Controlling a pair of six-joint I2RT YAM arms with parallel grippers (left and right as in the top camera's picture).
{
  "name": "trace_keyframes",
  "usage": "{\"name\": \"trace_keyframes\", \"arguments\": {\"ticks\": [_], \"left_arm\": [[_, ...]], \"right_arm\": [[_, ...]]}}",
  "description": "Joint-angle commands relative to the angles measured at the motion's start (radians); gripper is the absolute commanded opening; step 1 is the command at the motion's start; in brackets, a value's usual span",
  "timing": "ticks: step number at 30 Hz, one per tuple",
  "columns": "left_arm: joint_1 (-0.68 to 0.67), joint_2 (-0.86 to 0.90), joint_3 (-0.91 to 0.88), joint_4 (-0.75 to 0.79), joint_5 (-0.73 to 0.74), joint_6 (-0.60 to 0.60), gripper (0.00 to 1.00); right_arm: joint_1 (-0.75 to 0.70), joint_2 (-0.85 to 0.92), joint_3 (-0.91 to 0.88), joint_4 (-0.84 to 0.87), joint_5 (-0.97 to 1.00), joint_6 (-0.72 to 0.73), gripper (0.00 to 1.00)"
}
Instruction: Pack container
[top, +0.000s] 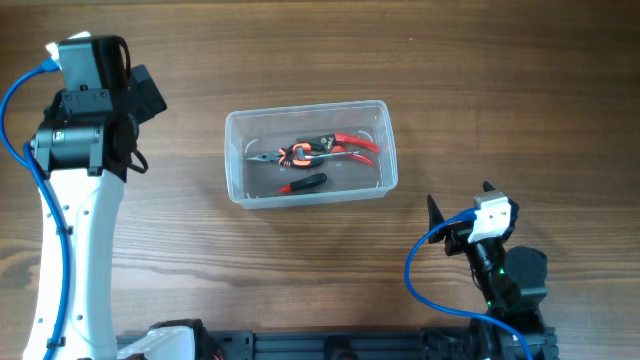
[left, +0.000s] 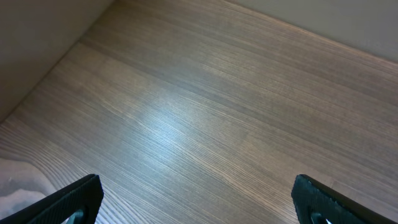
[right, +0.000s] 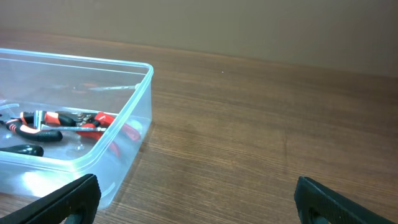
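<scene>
The clear plastic container (top: 237, 160) stands in the middle of the table. Inside it lie red-handled pliers (top: 350, 146), a tool with an orange and black grip (top: 297, 154) and a small black and red tool (top: 303, 183). The container's corner also shows at the left of the right wrist view (right: 134, 106), with the tools inside. My left gripper (left: 198, 199) is open and empty over bare table at the far left. My right gripper (right: 198, 199) is open and empty, near the table's front right, to the right of the container.
The wooden table (top: 480, 80) surrounds the container. A blue cable runs along each arm, left (top: 12, 100) and right (top: 415, 262). A black rail (top: 330, 345) lies along the front edge.
</scene>
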Motion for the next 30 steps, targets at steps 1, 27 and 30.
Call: {"name": "trace_keyframes", "arguments": {"ticks": [1,27,30], "left_arm": [[0.005,0.003,0.001,0.002,-0.013,-0.001,1.0],[0.005,0.003,0.001,0.002,-0.013,-0.001,1.0],[0.004,0.003,0.001,0.002,-0.013,-0.001,1.0]], "right_arm": [[-0.005,-0.013,-0.009,0.006,-0.016,0.013,1.0],[-0.005,-0.213,0.062,0.195,-0.043,-0.075,1.0],[-0.005,-0.213,0.032,0.143,-0.043,-0.072,1.0]]}}
